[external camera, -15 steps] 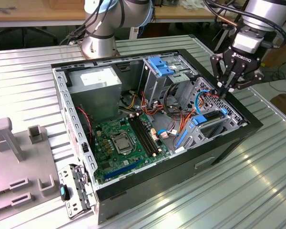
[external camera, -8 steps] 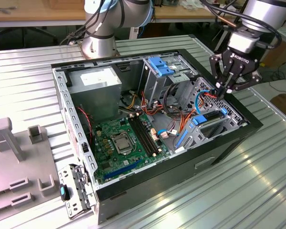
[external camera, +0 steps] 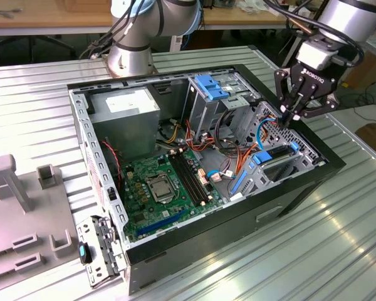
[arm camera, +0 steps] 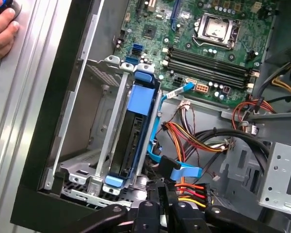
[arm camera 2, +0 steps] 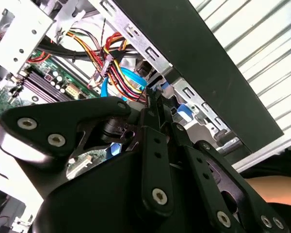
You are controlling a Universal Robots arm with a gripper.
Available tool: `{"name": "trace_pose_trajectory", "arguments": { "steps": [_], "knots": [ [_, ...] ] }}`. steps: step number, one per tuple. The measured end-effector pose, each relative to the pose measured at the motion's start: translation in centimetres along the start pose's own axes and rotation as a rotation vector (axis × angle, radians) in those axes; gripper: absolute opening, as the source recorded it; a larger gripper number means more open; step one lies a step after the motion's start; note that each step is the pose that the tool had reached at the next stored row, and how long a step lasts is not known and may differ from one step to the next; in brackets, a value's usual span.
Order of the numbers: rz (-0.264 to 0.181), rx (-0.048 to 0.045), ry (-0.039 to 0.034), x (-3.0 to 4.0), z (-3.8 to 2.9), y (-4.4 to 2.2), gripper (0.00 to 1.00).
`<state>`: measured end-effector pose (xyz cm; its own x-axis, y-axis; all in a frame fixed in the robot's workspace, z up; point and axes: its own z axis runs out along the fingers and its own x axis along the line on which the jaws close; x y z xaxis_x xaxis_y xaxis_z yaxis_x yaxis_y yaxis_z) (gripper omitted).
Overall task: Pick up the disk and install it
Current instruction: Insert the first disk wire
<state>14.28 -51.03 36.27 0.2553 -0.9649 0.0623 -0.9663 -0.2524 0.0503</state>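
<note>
My fingers (arm camera: 153,196) are pinched shut on a cable. Just beyond their tips the disk (arm camera: 136,131) sits in its bay (arm camera: 111,121). The cables (arm camera: 184,171) right beside my tips could snag and tear loose if I descend carelessly.

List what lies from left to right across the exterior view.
Grey fixture plate → power supply → memory slots → disk in its blue carrier → pincer.
</note>
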Motion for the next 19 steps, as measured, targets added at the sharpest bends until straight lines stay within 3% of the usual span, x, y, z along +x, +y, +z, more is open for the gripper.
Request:
{"name": "trace_pose_trajectory", "arguments": {
  "steps": [6,8,10,13,16,19],
  "knots": [
    [0.082,-0.0052,-0.004,0.01,0.23,-0.01,0.17],
    [0.088,-0.0057,-0.0043,0.19,0.28,0.04,0.17],
    [0.088,-0.0057,-0.0044,1.03,0.36,0.25,0.17],
    [0.088,-0.0057,-0.0042,1.74,0.42,0.44,0.17],
    [0.091,-0.0058,-0.0045,1.94,0.48,0.53,0.17],
    [0.124,-0.0079,-0.0062,1.94,0.63,0.54,0.17]
  ]
}}
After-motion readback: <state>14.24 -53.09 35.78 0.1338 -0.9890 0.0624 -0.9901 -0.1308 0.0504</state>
